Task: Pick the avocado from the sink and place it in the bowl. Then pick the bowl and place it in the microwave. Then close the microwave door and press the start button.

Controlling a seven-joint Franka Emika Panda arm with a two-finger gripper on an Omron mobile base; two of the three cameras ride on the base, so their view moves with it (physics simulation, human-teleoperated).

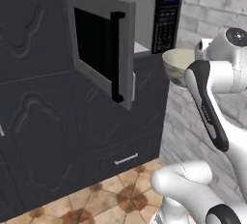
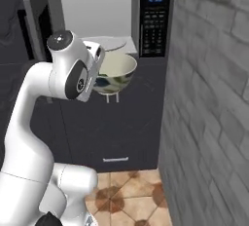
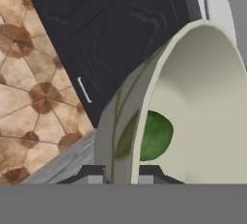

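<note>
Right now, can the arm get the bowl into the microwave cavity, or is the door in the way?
Probably yes. The microwave door is swung wide open, and the gripper, shut on the bowl rim with the avocado inside, holds it just in front of the microwave opening. Nothing visible blocks the way.

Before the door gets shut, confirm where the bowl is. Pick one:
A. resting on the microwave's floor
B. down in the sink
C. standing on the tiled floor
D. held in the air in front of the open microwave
D: the bowl, its rim clamped in the gripper with the avocado inside, hangs before the open microwave, above the dark cabinet front and not yet inside.
</note>
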